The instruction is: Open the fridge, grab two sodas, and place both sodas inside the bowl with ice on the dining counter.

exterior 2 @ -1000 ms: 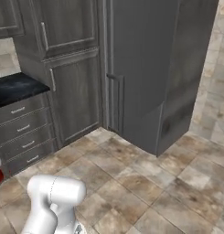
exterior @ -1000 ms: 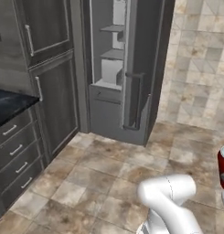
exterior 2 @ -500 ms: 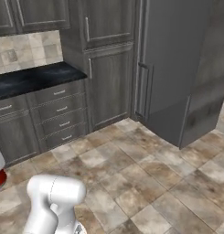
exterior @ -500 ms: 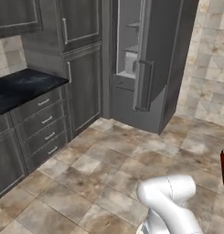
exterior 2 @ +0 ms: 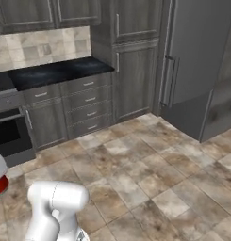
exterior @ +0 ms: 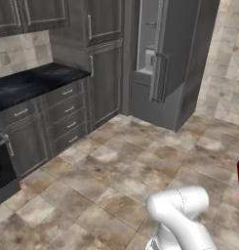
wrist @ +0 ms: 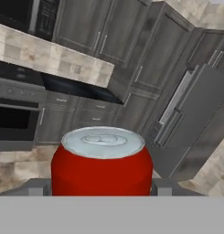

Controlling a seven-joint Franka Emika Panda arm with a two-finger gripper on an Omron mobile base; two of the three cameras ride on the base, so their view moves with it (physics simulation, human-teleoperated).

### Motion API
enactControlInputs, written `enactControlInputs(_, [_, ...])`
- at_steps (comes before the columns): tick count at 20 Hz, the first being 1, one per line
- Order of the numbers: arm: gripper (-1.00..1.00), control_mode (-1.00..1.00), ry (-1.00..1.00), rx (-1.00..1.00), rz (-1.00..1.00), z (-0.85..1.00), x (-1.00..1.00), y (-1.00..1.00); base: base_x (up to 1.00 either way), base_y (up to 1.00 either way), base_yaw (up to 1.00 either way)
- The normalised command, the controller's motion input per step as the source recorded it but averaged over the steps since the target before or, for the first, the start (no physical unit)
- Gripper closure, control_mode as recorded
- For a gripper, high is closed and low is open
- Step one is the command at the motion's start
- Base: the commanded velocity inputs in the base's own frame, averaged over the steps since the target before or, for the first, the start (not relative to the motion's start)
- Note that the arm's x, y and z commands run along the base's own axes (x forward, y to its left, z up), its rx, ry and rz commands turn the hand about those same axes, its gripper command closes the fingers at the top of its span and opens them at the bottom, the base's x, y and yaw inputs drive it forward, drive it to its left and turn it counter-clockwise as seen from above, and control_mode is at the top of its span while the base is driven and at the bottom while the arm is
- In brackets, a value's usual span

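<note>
One red soda can (wrist: 102, 161) stands upright, grasped in the end effector (wrist: 100, 189); the left base view shows the fridge (exterior: 162, 58) door ajar

The end effector (wrist: 102, 188) is seen in the hand view with its two fingers set on either side of a red can (wrist: 102, 160), which is gripped between them and held upright with its silver top facing up. A white arm (exterior: 182, 215) with a rounded elbow joint is raised from the bottom of both base views, folded low.
</note>
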Motion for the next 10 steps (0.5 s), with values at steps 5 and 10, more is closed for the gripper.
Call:
enactControlInputs(5, [1.0, 1.0, 0.0, 0.0, 0.0, 0.0, 0.0, 0.0, -1.0, 0.18, 0.2])
enactControlInputs(10, [1.0, 1.0, 0.0, 0.0, 0.0, 0.0, 0.0, 0.0, -1.0, 0.25, 0.2])
